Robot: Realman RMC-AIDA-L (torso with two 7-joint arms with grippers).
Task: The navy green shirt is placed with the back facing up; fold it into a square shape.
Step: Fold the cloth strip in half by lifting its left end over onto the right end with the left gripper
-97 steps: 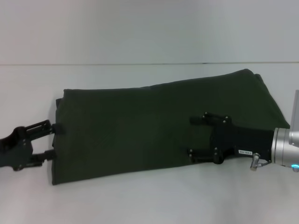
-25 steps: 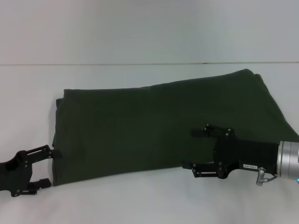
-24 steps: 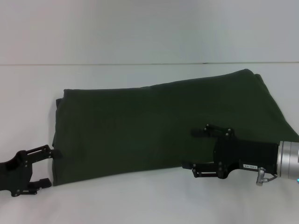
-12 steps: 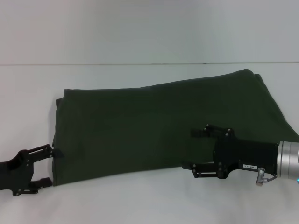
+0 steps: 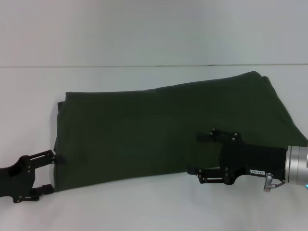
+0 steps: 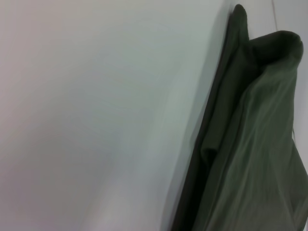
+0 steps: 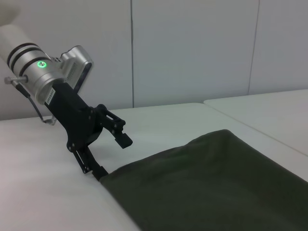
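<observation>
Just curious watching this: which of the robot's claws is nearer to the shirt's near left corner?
Left. The left gripper, open, sits right at that corner of the navy green shirt. The right gripper, also open, is over the shirt's near edge, toward the right end.

Navy green shirt (image 5: 163, 130): lay flat, folded into a long dark band across the white table, plain side up.

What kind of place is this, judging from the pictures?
Probably a robot lab or test room, not a home: a plain white table holds only the navy green shirt, bare pale wall panels stand behind, and the left claw and right claw work it.
</observation>
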